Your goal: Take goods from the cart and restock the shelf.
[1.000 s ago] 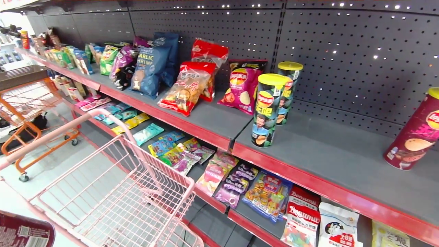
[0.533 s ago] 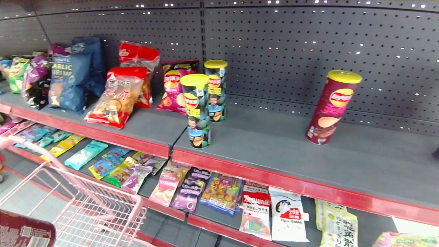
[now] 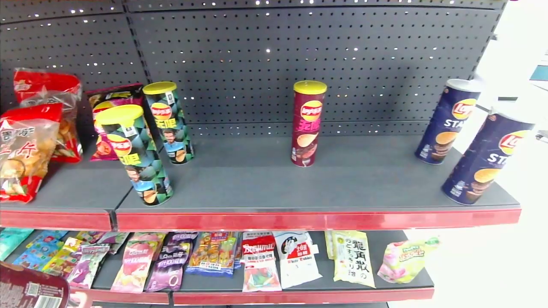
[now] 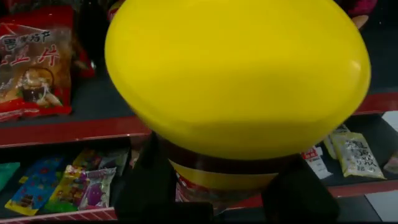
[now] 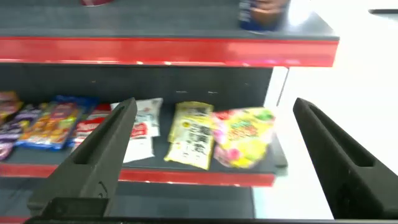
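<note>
- The left pincer (image 4: 224,186) is clamped on a maroon chip can (image 4: 236,74) with a yellow lid, in front of the shelf (image 3: 364,184).
- The right pincer (image 5: 217,162) gapes wide, facing snack bags (image 5: 193,134) on the lower shelf.
- A second maroon can (image 3: 307,124) stands upright mid-shelf.

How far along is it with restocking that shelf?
Not done yet: five chip tubes stand on the upper shelf, among them one maroon tube, though who placed them I cannot tell. In hand: the left jaws are shut on another yellow-lidded maroon can. Left: setting it on the bare shelf, probably beside the maroon tube. The right jaws are open and empty.
</note>
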You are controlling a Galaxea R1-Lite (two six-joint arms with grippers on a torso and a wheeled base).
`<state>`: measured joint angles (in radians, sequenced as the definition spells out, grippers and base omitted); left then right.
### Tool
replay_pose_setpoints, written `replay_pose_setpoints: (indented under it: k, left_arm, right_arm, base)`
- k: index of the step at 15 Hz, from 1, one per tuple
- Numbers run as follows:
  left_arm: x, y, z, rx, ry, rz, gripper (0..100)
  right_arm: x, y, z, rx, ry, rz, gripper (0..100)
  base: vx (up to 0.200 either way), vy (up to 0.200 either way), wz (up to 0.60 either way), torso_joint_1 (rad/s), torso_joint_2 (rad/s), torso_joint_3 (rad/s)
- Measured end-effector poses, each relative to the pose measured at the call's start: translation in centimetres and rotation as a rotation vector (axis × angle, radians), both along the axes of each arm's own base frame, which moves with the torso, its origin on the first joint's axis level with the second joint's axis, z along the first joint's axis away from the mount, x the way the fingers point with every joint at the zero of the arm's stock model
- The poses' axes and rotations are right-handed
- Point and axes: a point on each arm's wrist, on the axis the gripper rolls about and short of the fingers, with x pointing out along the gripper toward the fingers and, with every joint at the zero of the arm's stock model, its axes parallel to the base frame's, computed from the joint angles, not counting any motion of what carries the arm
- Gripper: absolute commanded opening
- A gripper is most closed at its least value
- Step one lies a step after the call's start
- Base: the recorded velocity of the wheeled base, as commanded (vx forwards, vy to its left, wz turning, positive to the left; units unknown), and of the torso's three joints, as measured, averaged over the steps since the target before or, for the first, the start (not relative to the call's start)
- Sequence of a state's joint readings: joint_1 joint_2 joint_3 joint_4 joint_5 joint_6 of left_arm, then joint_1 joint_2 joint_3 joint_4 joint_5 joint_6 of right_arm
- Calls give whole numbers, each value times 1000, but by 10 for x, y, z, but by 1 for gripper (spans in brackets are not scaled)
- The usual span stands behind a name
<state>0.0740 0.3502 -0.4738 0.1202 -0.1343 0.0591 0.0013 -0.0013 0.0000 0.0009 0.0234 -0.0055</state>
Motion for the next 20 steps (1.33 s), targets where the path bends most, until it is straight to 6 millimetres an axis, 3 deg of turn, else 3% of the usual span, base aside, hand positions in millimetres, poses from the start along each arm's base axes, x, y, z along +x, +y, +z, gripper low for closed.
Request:
replay_pose_setpoints:
  k: [10, 13, 20]
  left_arm:
    - [-12, -1, -6, 129, -13, 1, 0]
    - [-15, -1, -6, 141, -28, 3, 0]
    - [-28, -1, -13, 167, -51, -21, 0]
  right_arm:
    - [0, 0, 0, 0, 0, 1, 100]
    - [0, 0, 0, 0, 0, 3, 100]
    - [0, 0, 0, -8, 0, 8, 100]
  base:
    - [0, 0, 0, 0, 0, 0]
    - [200, 0, 0, -6, 1, 2]
    - [0, 0, 0, 0, 0, 0]
